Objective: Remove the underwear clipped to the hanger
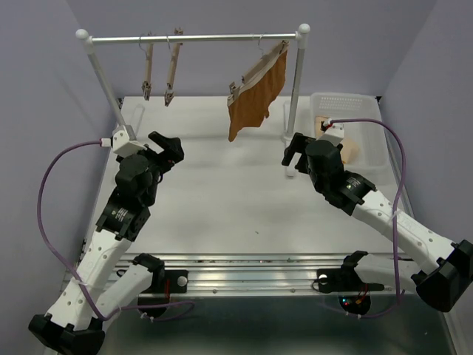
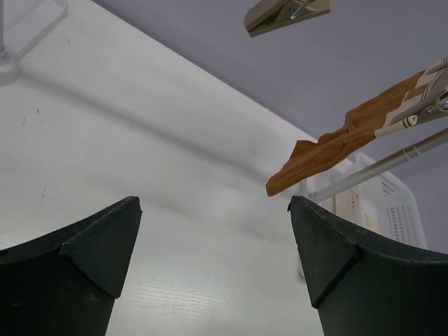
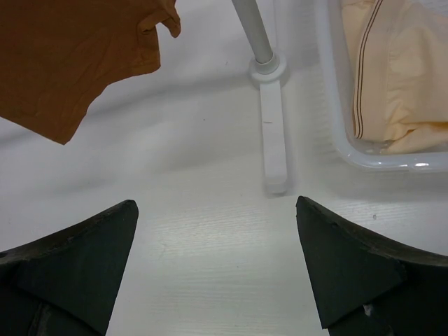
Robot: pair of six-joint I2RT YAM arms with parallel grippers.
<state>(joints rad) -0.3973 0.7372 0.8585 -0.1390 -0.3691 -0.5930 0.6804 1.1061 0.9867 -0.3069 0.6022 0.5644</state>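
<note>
**Both end effectors spread wide, empty**

The underwear [image 1: 259, 92] hangs clipped to the hanger [image 1: 260, 68] at the right end of the clothes rail [image 1: 192, 37]. The left end effector [image 1: 168, 146] and right end effector [image 1: 293, 157] sit below the rail, jaws wide apart, touching nothing.

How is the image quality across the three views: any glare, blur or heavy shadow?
Top external: sharp and evenly lit, with glare on the metal rail at the near edge. Left wrist: the table is washed out bright, the underwear readable. Right wrist: sharp, with a soft shadow under the underwear.
</note>
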